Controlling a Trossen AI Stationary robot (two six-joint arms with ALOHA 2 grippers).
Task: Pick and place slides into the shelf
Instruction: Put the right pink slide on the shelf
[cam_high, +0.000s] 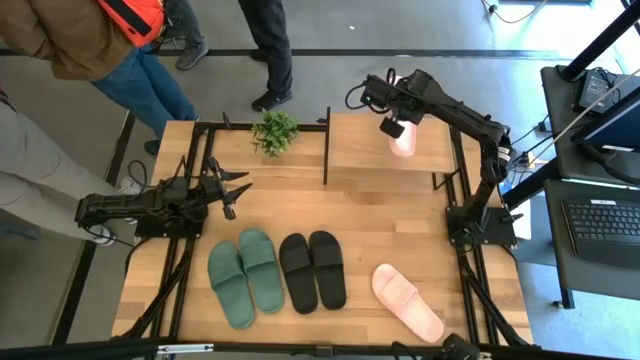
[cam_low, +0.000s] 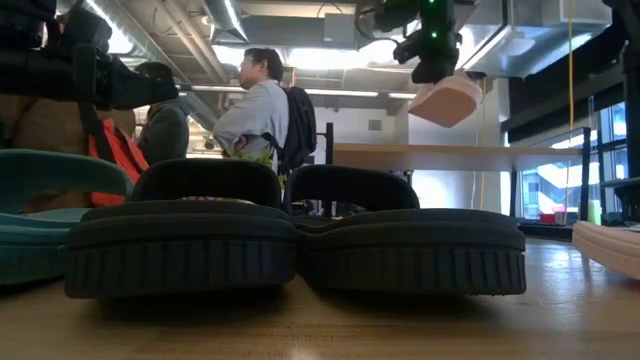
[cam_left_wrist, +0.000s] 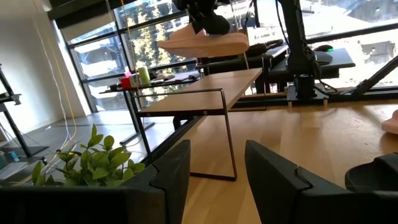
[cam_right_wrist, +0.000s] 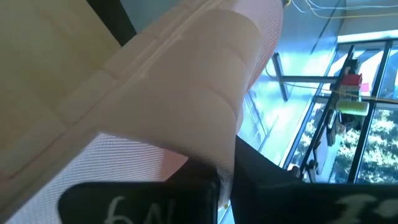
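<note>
My right gripper (cam_high: 392, 126) is shut on a pale pink slide (cam_high: 404, 142) and hangs it over the shelf's plank top (cam_high: 360, 150). The low view shows that slide (cam_low: 447, 100) in the air above the plank (cam_low: 470, 157). The second pink slide (cam_high: 407, 300) lies sole-down on the table near its right front. The black pair (cam_high: 312, 270) and the green pair (cam_high: 243, 275) lie side by side near the front edge. My left gripper (cam_high: 238, 190) waits open at the table's left, aimed toward the shelf (cam_left_wrist: 205, 99). My right gripper holds the pink slide from above, fingers slanting down (cam_left_wrist: 208, 22). In the right wrist view one dark finger (cam_right_wrist: 143, 199) sits against the slide beside its ridged strap (cam_right_wrist: 186, 106); the gripper hides the exact spot. The slide is lifted clear, roughly level, above the shelf top.
A small green plant (cam_high: 274, 131) stands at the far edge, left of the shelf, and shows close to my left gripper (cam_left_wrist: 87, 163). People stand beyond the far edge (cam_high: 110, 50). Bare wood lies between the shelf and the row of slides (cam_high: 330, 215).
</note>
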